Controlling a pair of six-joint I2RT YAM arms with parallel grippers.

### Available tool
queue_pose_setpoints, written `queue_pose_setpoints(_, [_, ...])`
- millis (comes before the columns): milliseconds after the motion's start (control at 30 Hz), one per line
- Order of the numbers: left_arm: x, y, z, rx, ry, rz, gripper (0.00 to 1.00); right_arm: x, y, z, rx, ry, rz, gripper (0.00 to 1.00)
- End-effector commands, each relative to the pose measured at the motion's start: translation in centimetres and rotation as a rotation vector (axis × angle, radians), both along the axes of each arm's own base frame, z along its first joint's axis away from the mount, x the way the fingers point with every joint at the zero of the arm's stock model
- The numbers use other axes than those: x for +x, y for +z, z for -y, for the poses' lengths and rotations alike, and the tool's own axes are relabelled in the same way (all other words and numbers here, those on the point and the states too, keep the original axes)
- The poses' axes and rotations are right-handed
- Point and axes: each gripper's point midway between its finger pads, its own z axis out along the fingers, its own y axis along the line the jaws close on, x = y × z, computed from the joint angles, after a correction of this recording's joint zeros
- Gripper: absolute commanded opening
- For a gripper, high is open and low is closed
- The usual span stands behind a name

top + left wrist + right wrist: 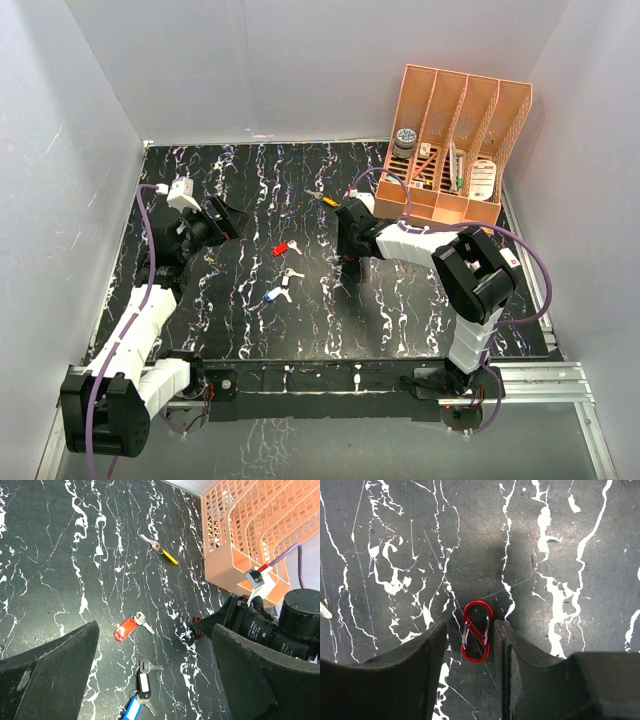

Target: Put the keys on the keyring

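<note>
Released and spread wide, the left end effector [228,218] hangs above the counter [400,320] near its left edge, toward the far left corner. It holds nothing. In the left wrist view its two dark fingers [50,680] stand far apart at the bottom corners, with keys on the marbled surface between them.

To its right, around the middle of the counter, three keys lie loose and flat. The red key [125,629] is the farthest back of these. The white key [144,682] lies just nearer than it, and the blue key [132,707] is nearest the near edge, touching or almost touching the white one. A yellow key [169,556] lies well apart from them, close to the far edge, with a plain silver key [150,542] against it.

Further right, just right of the counter's middle, the right end effector [470,627] slants down over the keyring [476,631]. The keyring is a red S-shaped clip lying flat on the counter, between the two fingertips. The jaws are narrowed around it but not clenched. A strip of counter shows between the keyring and one finger, while the other finger's edge sits right at the keyring's side; whether it touches I cannot tell. No key is on the keyring.

An orange slotted rack [455,120] stands in the far right corner, with small items in its compartments.
</note>
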Motion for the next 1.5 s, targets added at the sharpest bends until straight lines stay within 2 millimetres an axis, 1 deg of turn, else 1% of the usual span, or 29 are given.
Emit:
queue_pose_setpoints(0, [0.2,2.6,0.3,-0.004,-0.018,0.062,0.94,-1.1,-1.9,1.6,-0.076,-0.025,-0.061,0.39])
queue_pose_setpoints(67, [0.2,2.6,0.3,-0.004,-0.019,0.062,0.94,-1.2,-2.0,1.7,-0.078,-0.026,-0.065,0.35])
queue_pose_setpoints(167, [0.2,2.7,0.3,-0.003,-0.018,0.064,0.94,-1.2,-2.1,1.7,-0.08,-0.024,-0.069,0.32])
queue_pose_setpoints(533, [0.2,2.5,0.3,-0.002,-0.016,0.059,0.94,-1.6,-2.4,1.9,-0.094,-0.021,-0.086,0.31])
queue_pose_setpoints(833, [0.2,2.4,0.2,0.001,-0.015,0.057,0.94,-1.9,-3.4,2.2,-0.12,-0.023,-0.112,0.3])
queue_pose_setpoints(967, [0.2,2.5,0.2,0.001,-0.014,0.059,0.94,-1.9,-3.7,2.4,-0.132,-0.022,-0.12,0.28])
queue_pose_setpoints(1033, [0.2,2.5,0.2,0.002,-0.015,0.058,0.94,-2.0,-3.9,2.4,-0.135,-0.021,-0.126,0.24])
queue_pose_setpoints(1167, [0.2,2.4,0.2,0.006,-0.012,0.057,0.94,-2.1,-4.0,2.4,-0.14,-0.019,-0.13,0.21])
queue_pose_setpoints(1267, [0.2,2.5,0.2,0.007,-0.012,0.057,0.94,-2.1,-4.0,2.4,-0.141,-0.019,-0.131,0.12])
queue_pose_setpoints(1333, [0.2,2.5,0.2,0.007,-0.012,0.058,0.94,-2.1,-3.9,2.4,-0.14,-0.02,-0.127,0.04])
queue_pose_setpoints(1400, [0.2,2.4,0.1,0.007,-0.011,0.058,0.94,-2.0,-3.9,2.4,-0.141,-0.021,-0.124,0.01])
queue_pose_setpoints(1467, [0.2,2.5,0.2,0.006,-0.013,0.058,0.94,-1.9,-3.8,2.4,-0.139,-0.023,-0.12,0.0])
